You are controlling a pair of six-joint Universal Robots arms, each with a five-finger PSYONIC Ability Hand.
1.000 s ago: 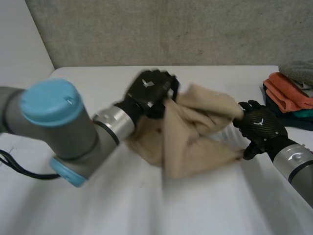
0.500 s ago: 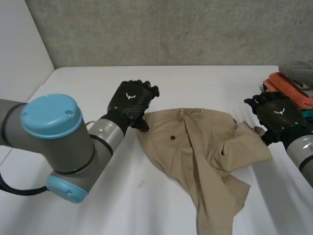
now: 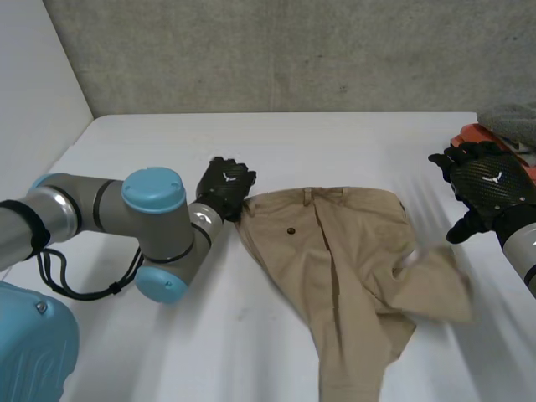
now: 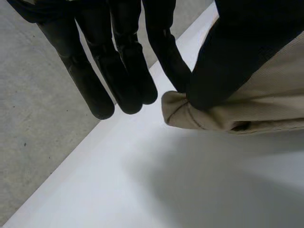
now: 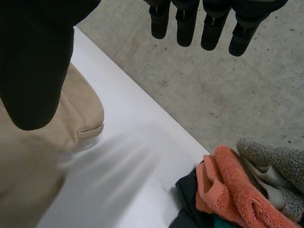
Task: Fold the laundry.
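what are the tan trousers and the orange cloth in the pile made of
Trousers: probably woven cotton twill with a matte finish. A fine ribbed weave shows at the waistband corner, and the creases are soft. Orange cloth: looks like terry towelling, with a fuzzy looped pile.

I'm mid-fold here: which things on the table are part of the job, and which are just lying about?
In the job:
tan trousers, spread on the white table
left hand, pinching a waistband corner
right hand, open, clear of the cloth

Lying about:
orange towel and grey towel, piled beyond the right hand
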